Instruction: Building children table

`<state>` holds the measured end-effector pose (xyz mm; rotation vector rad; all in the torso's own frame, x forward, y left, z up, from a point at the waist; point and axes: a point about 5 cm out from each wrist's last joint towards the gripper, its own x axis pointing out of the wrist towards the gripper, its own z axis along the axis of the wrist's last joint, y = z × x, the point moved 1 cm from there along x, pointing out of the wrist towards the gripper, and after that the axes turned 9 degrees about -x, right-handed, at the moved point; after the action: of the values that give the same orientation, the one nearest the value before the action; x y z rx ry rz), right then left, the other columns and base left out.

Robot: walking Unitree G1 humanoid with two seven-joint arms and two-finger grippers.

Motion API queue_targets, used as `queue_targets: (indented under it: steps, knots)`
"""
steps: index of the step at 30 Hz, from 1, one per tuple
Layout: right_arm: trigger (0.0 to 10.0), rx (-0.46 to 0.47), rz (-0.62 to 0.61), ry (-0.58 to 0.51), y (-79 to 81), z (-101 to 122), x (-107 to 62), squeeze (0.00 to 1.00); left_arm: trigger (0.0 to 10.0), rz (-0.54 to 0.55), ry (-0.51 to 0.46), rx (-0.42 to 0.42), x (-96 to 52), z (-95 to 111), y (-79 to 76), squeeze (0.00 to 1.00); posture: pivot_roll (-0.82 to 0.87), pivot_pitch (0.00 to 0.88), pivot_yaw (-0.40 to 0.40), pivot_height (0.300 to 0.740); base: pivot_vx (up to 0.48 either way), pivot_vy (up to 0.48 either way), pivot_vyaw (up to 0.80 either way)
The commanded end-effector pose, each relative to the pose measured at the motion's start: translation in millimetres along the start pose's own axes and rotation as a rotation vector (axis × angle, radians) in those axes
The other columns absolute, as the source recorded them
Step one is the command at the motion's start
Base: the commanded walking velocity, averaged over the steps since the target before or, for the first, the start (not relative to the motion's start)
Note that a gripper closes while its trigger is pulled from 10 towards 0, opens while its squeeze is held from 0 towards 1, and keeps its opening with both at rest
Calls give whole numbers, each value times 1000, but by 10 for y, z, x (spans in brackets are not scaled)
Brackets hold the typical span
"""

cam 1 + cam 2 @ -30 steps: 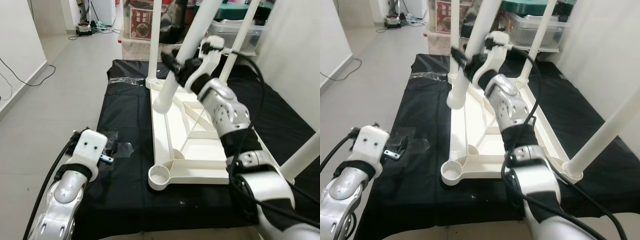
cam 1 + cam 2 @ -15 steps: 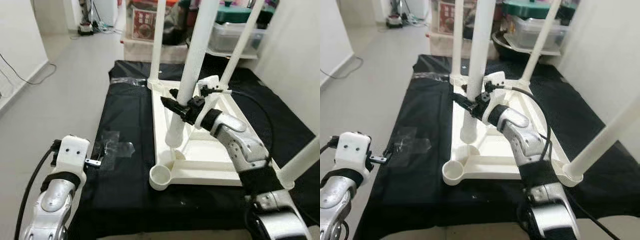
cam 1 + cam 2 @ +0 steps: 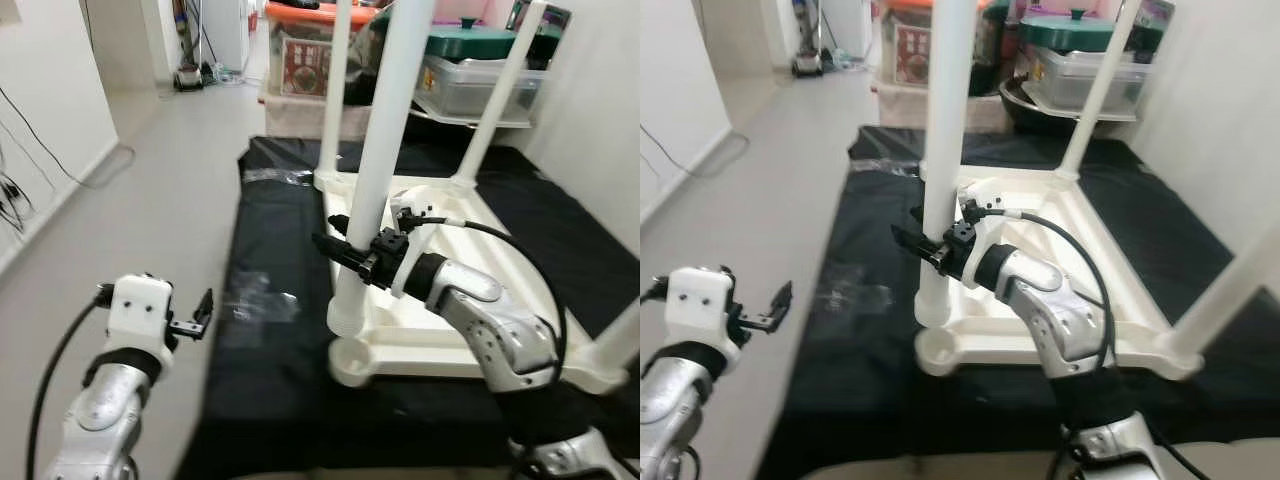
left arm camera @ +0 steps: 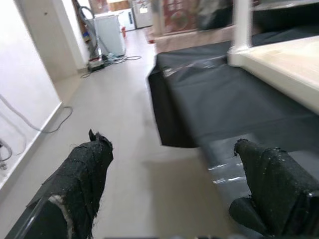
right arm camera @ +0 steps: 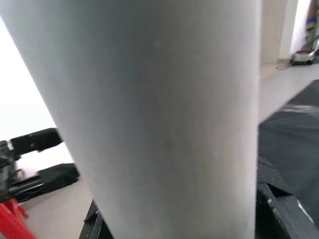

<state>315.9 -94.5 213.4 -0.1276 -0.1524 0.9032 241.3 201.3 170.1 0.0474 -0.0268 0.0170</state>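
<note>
On a raised table top ahead, a black cloth (image 3: 270, 370) is spread out, and a white children's table (image 3: 470, 300) lies on it upside down, its underside ribs facing up. Near its closest corner, the right gripper (image 3: 345, 252) clasps a white table leg (image 3: 385, 130), the black fingers (image 3: 908, 238) closed around the tube partway up. That leg stands nearly upright with its lower end (image 3: 350, 318) just above the round corner socket (image 3: 358, 362), touching or almost touching the frame beside it; whether it is seated cannot be told. Other white legs (image 3: 500, 95) already rise from the far corners. From the right wrist camera, the leg shows as a broad pale column close against the fingers. Off to the left, over bare grey floor (image 3: 150, 200) beside the cloth, the left gripper (image 3: 190, 318) hangs with its fingers (image 4: 84, 164) spread wide and nothing between them.
</note>
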Motion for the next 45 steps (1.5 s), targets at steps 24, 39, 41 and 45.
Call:
queue_targets:
  steps: [24,39,41,45]
  knots:
    - [10000,-111,-12,44,-233,30,-156,0,10000,-26,2,52,9,-70,-117,0,93,0,-119,740,0,0,-184]
    - [10000,-92,153,-13,103,4,-182,0,10000,-16,-12,61,33,-60,-96,0,92,0,-118,740,0,0,-213]
    - [10000,-88,154,-16,110,3,-181,0,10000,-16,-13,61,33,-61,-95,0,92,0,-118,740,0,0,0]
    - [10000,-89,177,-23,178,-13,-202,0,10000,-13,-14,60,31,-65,-90,0,90,0,-118,740,0,0,0]
